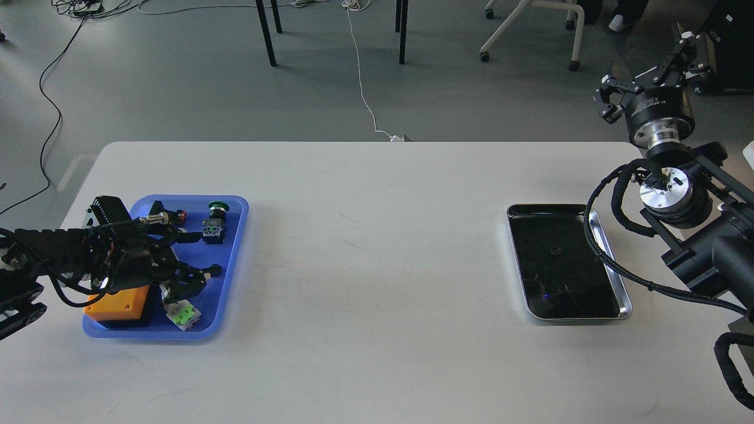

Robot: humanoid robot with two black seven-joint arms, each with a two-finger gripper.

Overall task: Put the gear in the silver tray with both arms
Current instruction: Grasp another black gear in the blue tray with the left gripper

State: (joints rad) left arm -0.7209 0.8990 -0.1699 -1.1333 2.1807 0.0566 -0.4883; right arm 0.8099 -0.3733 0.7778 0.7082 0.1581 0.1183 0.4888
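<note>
The gear [216, 270], a small black ring, lies in the blue plastic tray [234, 247] at the table's left. My left gripper [207, 254] hangs low over that tray with its jaws spread. Its nearer fingertip is right at the gear, and I cannot tell if they touch. The silver tray [565, 206] sits at the table's right, its dark mirror bottom bare. My right gripper [645, 69] is raised beyond the table's far right corner, open and empty, well behind the silver tray.
The blue tray also holds an orange box [121, 303], a green-capped push button [214, 222], a black switch part [162, 212] and a green-and-white switch [182, 312]. A black cable loop [601, 247] from my right arm hangs over the silver tray's right rim.
</note>
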